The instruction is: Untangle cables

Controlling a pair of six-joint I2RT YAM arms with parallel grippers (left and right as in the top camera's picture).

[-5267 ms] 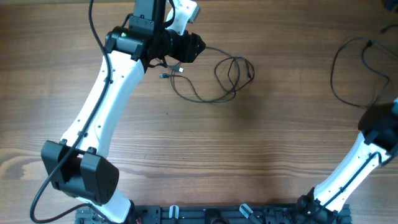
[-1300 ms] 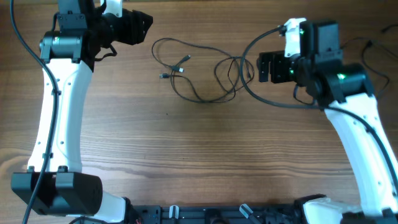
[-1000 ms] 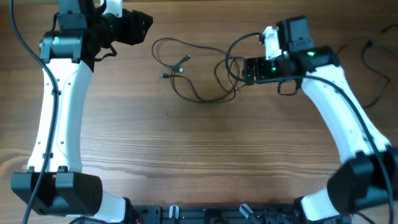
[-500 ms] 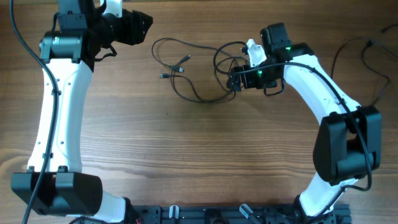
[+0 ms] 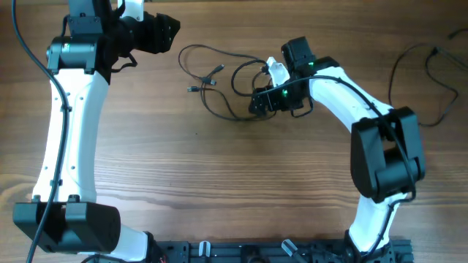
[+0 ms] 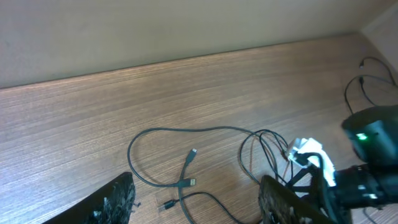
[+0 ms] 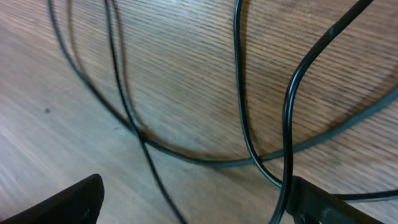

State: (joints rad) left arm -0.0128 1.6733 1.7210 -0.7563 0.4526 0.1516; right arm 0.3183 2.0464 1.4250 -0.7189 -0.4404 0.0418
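Observation:
The cables (image 5: 232,117) are thin black cords lying in loose loops at the middle back of the wooden table, with small plug ends (image 5: 214,71) to the left. My right gripper (image 5: 257,102) is open and low over the right side of the loops. In the right wrist view its fingers (image 7: 193,205) straddle crossing strands (image 7: 287,118), without pinching any. My left gripper (image 5: 167,33) is open, empty and raised at the back left. In the left wrist view its fingers (image 6: 199,205) frame the cables (image 6: 184,182) from above.
Another thin black cable (image 5: 393,77) lies apart at the far right of the table; it also shows in the left wrist view (image 6: 348,93). The right arm (image 5: 344,80) reaches across the table's right half. Bare wood fills the front.
My right arm has swung in from the right and lowered onto the cable loops, and the loops have shifted a little left. The left arm has not moved in the last second.

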